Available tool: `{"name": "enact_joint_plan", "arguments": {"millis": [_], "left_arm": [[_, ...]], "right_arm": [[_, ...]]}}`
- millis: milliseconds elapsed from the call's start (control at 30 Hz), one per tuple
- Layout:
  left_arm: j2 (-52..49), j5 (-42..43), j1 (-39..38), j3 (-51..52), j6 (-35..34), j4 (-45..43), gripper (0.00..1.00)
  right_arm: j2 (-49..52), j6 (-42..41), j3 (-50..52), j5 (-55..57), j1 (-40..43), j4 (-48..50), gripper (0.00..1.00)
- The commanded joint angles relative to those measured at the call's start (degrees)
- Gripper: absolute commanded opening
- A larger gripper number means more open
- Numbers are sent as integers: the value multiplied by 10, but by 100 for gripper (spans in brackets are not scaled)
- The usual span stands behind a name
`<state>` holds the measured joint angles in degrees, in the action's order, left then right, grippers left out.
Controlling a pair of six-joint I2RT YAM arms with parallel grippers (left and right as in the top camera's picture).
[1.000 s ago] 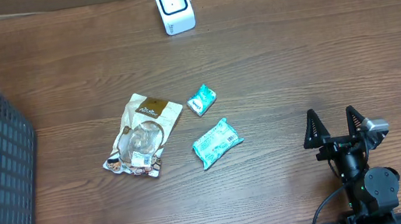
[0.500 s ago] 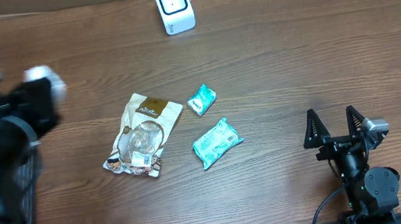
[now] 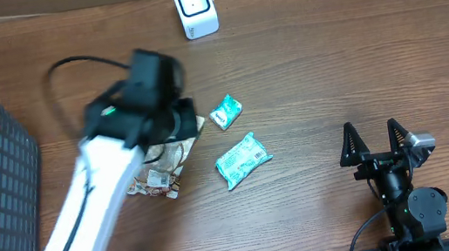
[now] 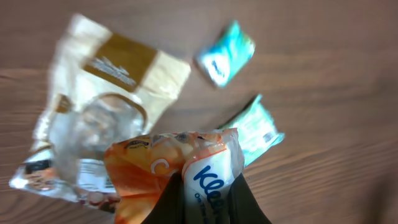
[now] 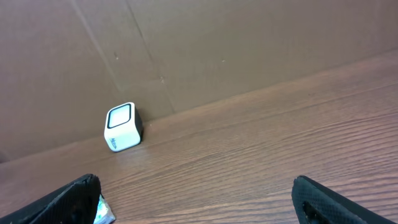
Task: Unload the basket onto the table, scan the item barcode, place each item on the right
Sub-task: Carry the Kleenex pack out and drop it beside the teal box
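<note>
Far left of the overhead view: grey mesh basket (image 3: 2, 174), probably the source or drop-off for items.

Left arm (image 3: 87, 215) runs from the lower left corner up to mid-frame, blurred. The left gripper (image 4: 208, 186) is clamped tight on an orange packet (image 4: 161, 165) with white and blue print. The grip pinches one end, so most of the wrapper hangs free, which I judge leaves its faces exposed for reading. The packet is in the air over a tan snack bag (image 4: 93, 93) that lies flat on the table (image 3: 304, 61). No barcode can be made out on it.

Right of the bag lie a small teal packet (image 3: 225, 111) and, below it, a larger teal packet (image 3: 243, 160), apart from each other and untouched.

Upper middle: white scanner (image 3: 195, 8) at the table's back edge, window facing the work area, well apart from the held packet. Judgement: carry phase, and the packet is about to be let go over the table, by the other packets.

Lower right: right gripper (image 3: 375, 144), jaws spread wide and empty, parked clear of the route.
</note>
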<state>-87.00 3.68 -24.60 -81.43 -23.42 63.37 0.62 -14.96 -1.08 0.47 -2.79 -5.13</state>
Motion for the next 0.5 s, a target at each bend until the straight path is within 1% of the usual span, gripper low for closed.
{"name": "enact_joint_plan", "arguments": {"millis": [0, 33, 67, 100, 133, 167, 200, 267, 300, 367, 467], "left_arm": [[-68, -22, -34, 7, -4, -9, 4], [-80, -22, -38, 7, -6, -11, 6], [-95, -22, -43, 7, -13, -15, 12], [-102, -22, -46, 7, -15, -17, 15], [-108, -22, -48, 7, -15, -20, 21], [-111, -22, -49, 7, -20, -20, 28], [-111, -22, -50, 7, -22, -20, 39], [-110, -22, -50, 6, -21, -22, 92], [-107, -22, -48, 5, -21, -21, 100], [-103, -22, -42, -3, -21, -13, 100], [-82, -40, -29, -55, -16, 32, 100]], "right_arm": [[-5, 2, 6, 8, -5, 4, 100], [-5, 2, 6, 8, -5, 4, 100], [-5, 2, 6, 8, -5, 4, 100], [-5, 2, 6, 8, -5, 4, 100], [-5, 2, 6, 8, -5, 4, 100], [-5, 2, 6, 8, -5, 4, 100], [-5, 2, 6, 8, -5, 4, 100], [-5, 2, 6, 8, -5, 4, 100], [-5, 2, 6, 8, -5, 4, 100], [-5, 2, 6, 8, -5, 4, 100], [-5, 2, 6, 8, -5, 4, 100]]}}
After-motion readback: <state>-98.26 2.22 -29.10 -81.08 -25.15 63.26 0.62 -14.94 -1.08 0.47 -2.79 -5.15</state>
